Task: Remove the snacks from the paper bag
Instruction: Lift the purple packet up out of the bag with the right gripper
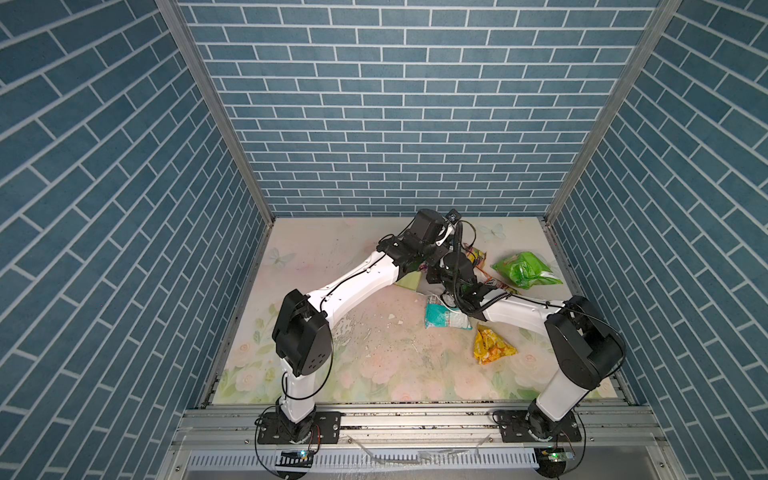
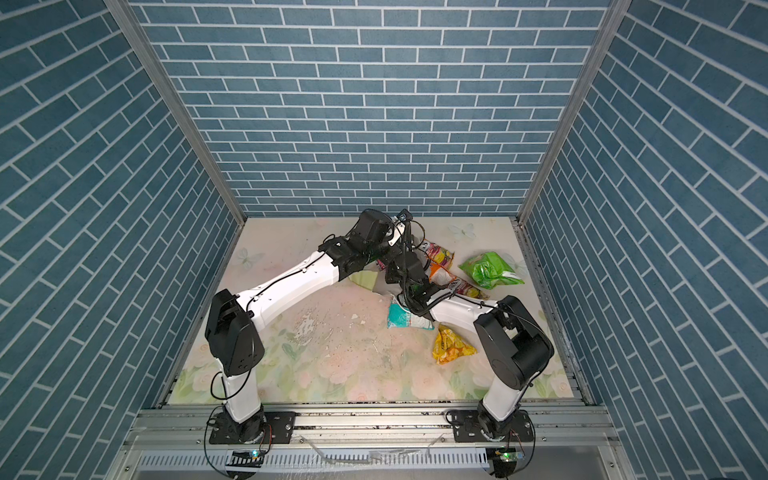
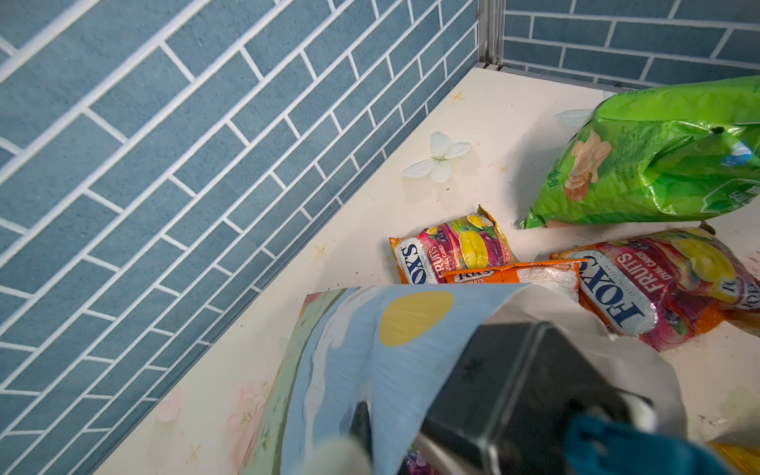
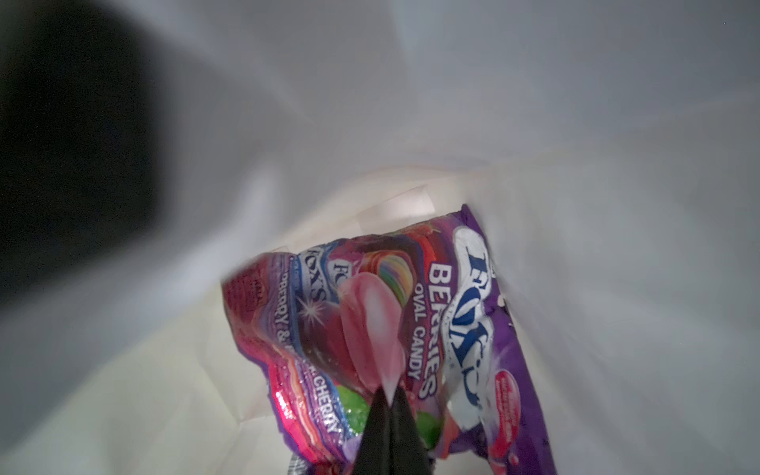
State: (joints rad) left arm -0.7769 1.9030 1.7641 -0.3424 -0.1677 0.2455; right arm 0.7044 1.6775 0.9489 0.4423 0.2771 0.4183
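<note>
Both top views look steeply down from high above the front edge of the tabletop (image 1: 374,353), facing the back brick wall (image 1: 395,124), far enough to hold the whole workspace, and they share almost the entire scene. The left wrist view sits close over the paper bag (image 3: 370,349), looking across it toward the green packet (image 3: 658,164) that both top views also show. The right wrist view peers from very near inside the bag at a purple packet (image 4: 473,329).

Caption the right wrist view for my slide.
Right gripper shut on a purple Fox's packet inside the white bag.
</note>
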